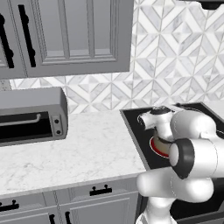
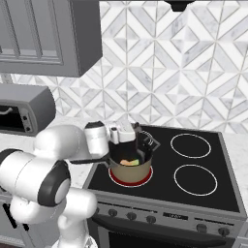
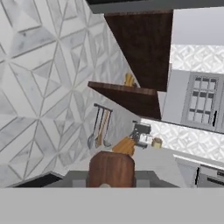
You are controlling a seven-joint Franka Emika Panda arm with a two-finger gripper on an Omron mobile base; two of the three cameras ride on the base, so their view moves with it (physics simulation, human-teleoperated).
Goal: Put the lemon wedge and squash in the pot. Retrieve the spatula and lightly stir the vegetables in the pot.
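Left base view: hides most of the pot (image 1: 160,148) on the stove (image 1: 135,135) behind white arm links. Right base view: shows lemon wedge (image 2: 125,162) and squash (image 2: 135,162) lying in the pot, gripper (image 2: 140,140) over its rim. Hand view: looks along the reddish-brown handle of the spatula (image 3: 111,169) clamped between nearly shut fingers; seems the stirring step, calling for small, gentle sweeps.

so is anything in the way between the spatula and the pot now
Nothing visible. The gripper is shut on the spatula right over the pot, where the lemon wedge and squash already lie.
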